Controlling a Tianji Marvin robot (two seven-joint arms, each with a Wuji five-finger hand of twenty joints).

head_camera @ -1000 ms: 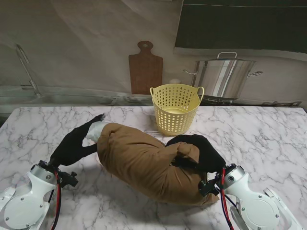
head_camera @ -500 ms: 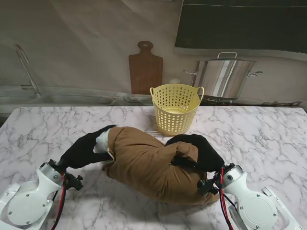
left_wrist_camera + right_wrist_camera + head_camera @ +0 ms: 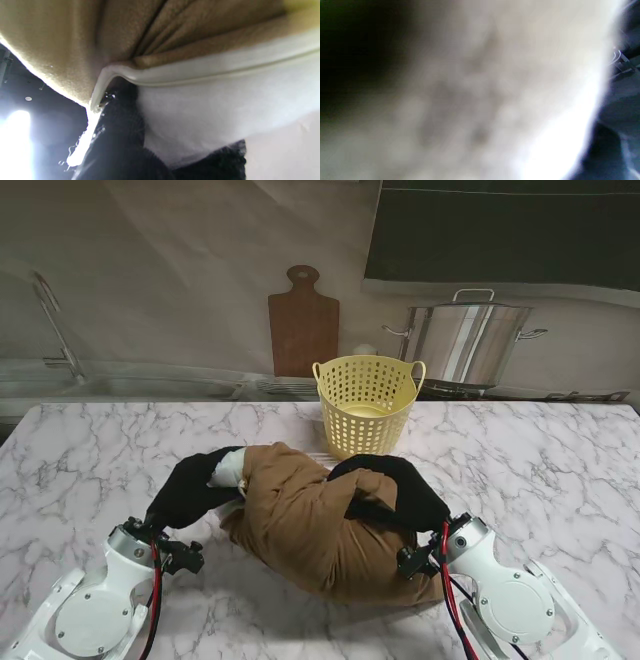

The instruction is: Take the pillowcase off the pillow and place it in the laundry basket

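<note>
- Stand view: brown pillowcase [image 3: 320,525] bunched over the pillow [image 3: 229,469] on the marble table [image 3: 540,460], just nearer to me than the yellow laundry basket [image 3: 367,406] and not inside it.
- White pillow end poking out at the left, open side of the case.
- Left hand [image 3: 198,486], black-gloved, clamped on that white end.
- Right hand [image 3: 392,490] closed over a fold of brown cloth on the right half of the bundle.
- Behind the basket: wooden cutting board [image 3: 303,323] against the wall, steel stockpot [image 3: 467,340] to its right.
- Left wrist view: pillowcase [image 3: 160,32] hem with pale edging lying against the pillow [image 3: 212,115]; black fingers [image 3: 120,130] pressed to the white stuffing beside the hem.
- Right wrist view: blurred pale cloth filling nearly everything; grip cannot be told here.
</note>
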